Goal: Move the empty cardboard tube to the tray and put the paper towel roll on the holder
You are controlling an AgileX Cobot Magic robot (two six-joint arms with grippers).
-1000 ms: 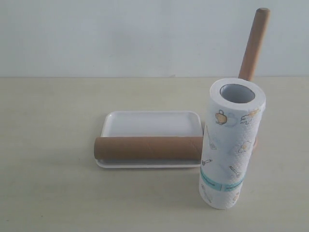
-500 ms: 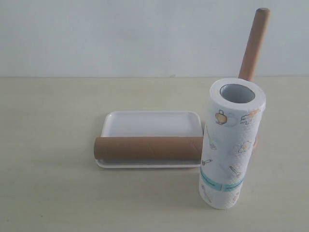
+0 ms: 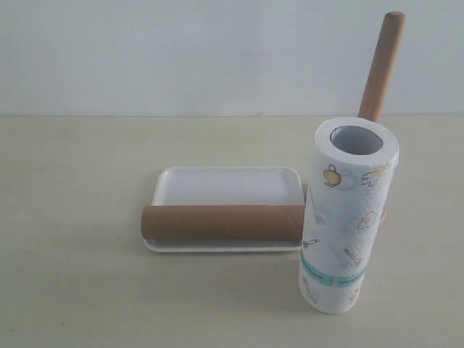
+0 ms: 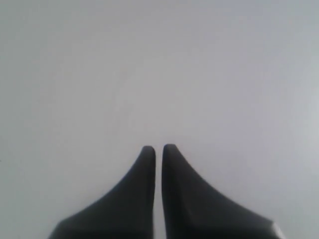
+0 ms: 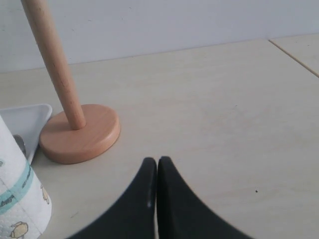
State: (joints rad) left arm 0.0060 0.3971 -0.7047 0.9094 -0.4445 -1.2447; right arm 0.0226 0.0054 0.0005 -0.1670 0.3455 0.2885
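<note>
The brown cardboard tube [image 3: 221, 222] lies lengthwise across the near side of the white tray [image 3: 228, 185]. The paper towel roll [image 3: 346, 216] stands upright on the table beside the tray's right end, its grey core facing up. Behind the roll rises the wooden holder's dowel [image 3: 381, 67]; its disc base [image 5: 79, 133] shows in the right wrist view, bare. My right gripper [image 5: 157, 160] is shut and empty over the table near that base. My left gripper [image 4: 158, 147] is shut, with only a blank pale surface in front of it. Neither gripper shows in the exterior view.
A pale wooden table [image 3: 80, 217] spreads around the things, with a white wall [image 3: 181, 51] behind. In the right wrist view a seam or table edge [image 5: 294, 57] runs across one corner, and the roll's lower end [image 5: 20, 199] and a tray corner [image 5: 25, 119] show.
</note>
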